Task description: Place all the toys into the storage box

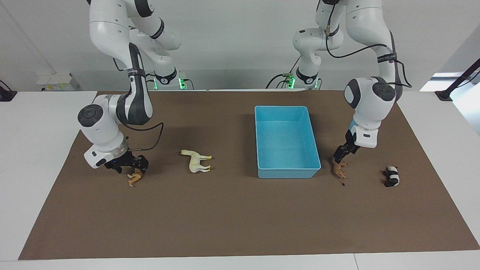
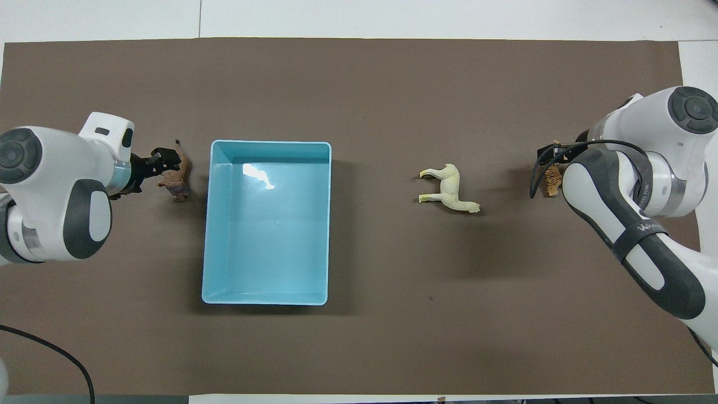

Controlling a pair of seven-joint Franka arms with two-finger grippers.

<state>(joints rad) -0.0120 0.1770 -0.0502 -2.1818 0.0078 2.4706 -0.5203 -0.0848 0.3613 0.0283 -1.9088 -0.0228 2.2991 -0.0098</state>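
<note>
The light-blue storage box stands empty on the brown mat. The cream-white horse lies beside it, toward the right arm's end. My right gripper is open just above the orange tiger, which is tilted under it. My left gripper is open just above the brown lion, close beside the box. The panda lies on the mat toward the left arm's end; the left arm hides it in the overhead view.
The brown mat covers most of the white table. A black cable trails near the robots at the left arm's end.
</note>
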